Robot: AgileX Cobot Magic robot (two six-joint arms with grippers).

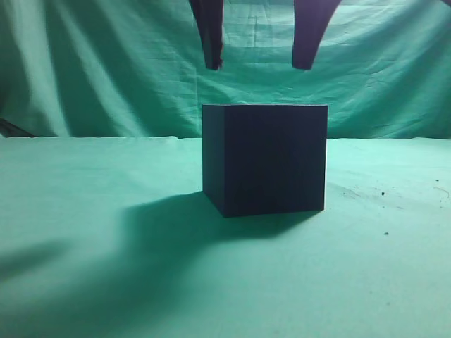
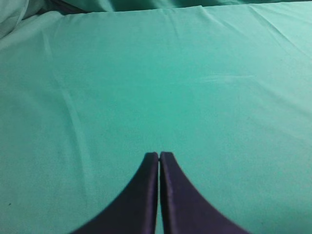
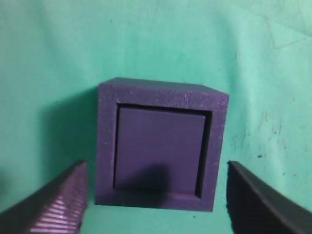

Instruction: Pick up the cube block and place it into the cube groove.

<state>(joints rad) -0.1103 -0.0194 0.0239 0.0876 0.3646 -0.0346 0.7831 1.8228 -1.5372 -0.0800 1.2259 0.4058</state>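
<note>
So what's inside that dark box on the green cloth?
From above, the dark box holds a lighter purple cube block sitting in its square groove, top face just below the rim. The block's sides and the groove's floor are hidden.

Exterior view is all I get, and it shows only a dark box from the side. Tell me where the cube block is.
Observer: In the right wrist view the cube block sits inside the top opening of the dark box, its upper face showing within the rim.
Operator: Report the right gripper.
Observer: The right gripper is open, with one finger on each side of the box and a gap to it on both sides.
Operator: Now the left one.
Observer: The left gripper is shut and empty, over bare green cloth.
</note>
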